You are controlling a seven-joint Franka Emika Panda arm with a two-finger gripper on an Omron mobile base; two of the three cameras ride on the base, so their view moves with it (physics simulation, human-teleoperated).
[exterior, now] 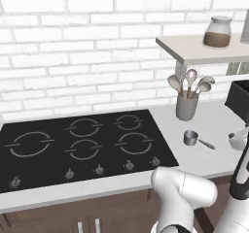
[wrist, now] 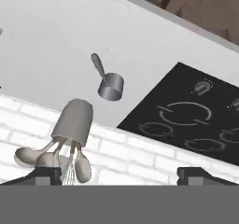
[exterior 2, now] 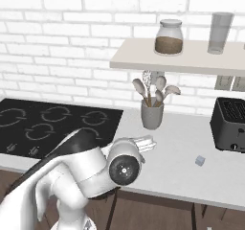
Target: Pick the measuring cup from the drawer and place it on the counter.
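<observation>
The measuring cup (exterior: 192, 138) is a small shiny grey metal cup with a long thin handle. It stands upright on the pale counter (exterior: 214, 157), just right of the cooktop and in front of the utensil holder. In the rolled hand view the measuring cup (wrist: 111, 87) rests on the counter (wrist: 56, 36), well beyond my gripper (wrist: 119, 175). The gripper is open, its two dark fingertips (wrist: 44, 174) far apart with nothing between them. My own arm hides the cup in the right base view. I cannot make out the drawer among the brown cabinet fronts (wrist: 196, 3).
A grey utensil holder (exterior: 186, 106) with spoons stands by the wall behind the cup. The black cooktop (exterior: 82, 140) lies to the left. A black toaster (exterior 2: 230, 123) sits at the right, with a small pale cube (exterior 2: 200, 161) before it. A wall shelf (exterior 2: 191, 56) carries a jar (exterior 2: 168, 37) and a glass (exterior 2: 220, 32).
</observation>
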